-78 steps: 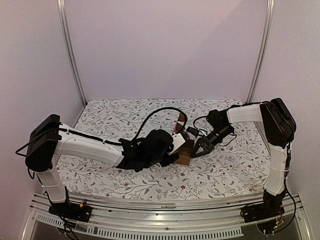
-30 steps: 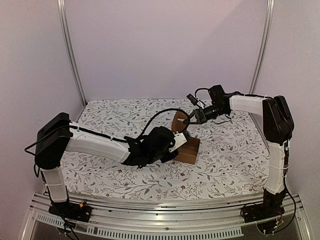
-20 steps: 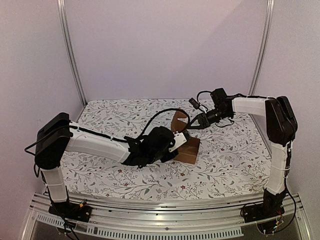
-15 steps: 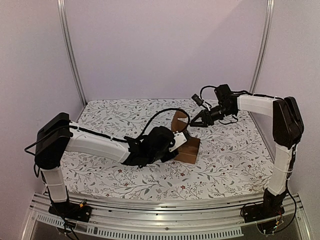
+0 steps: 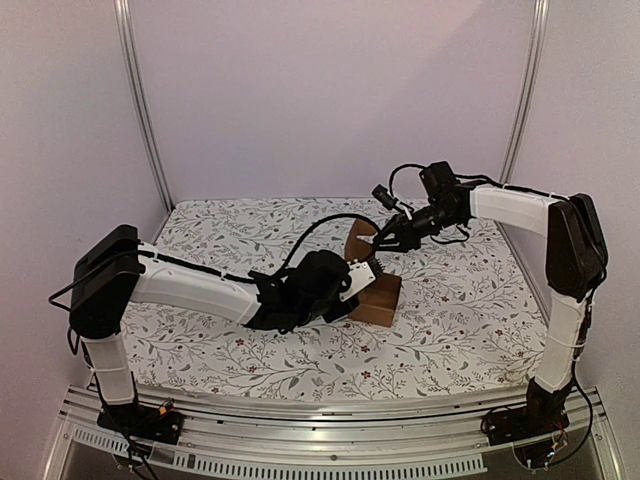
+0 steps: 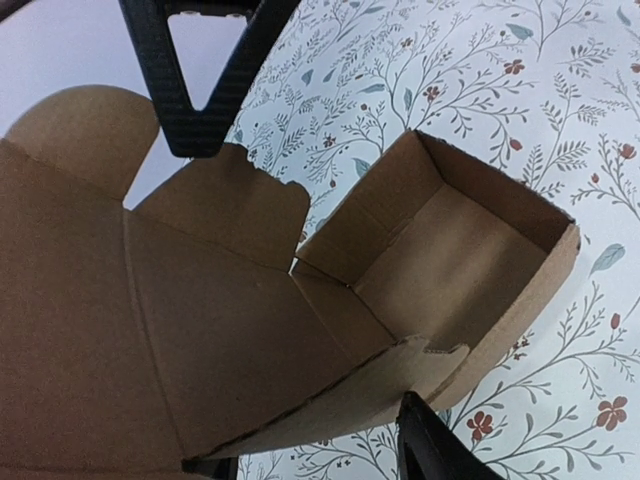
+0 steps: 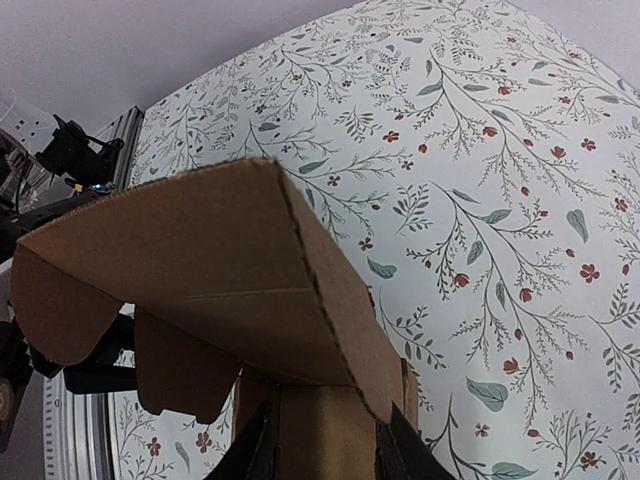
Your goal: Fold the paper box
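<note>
Box (image 5: 380,298) sits gripped in left pincer (image 5: 360,272); right pincer (image 5: 381,242) straddles lid (image 7: 220,260), grip unclear.

Paper box (image 5: 380,298): plain brown corrugated cardboard, unmarked, partly folded. It is held above the flowered table cover (image 5: 470,310) near the middle of the table. The body is formed: an open-topped square tray, walls upright, inner creases and perforated fold lines showing. The lid panel (image 7: 200,250) rises from the body's rear-left edge, unclosed, bent forward along a crease near its top. Rounded tuck tabs (image 6: 225,215) are attached at the lid's edges, not tucked in.
</note>
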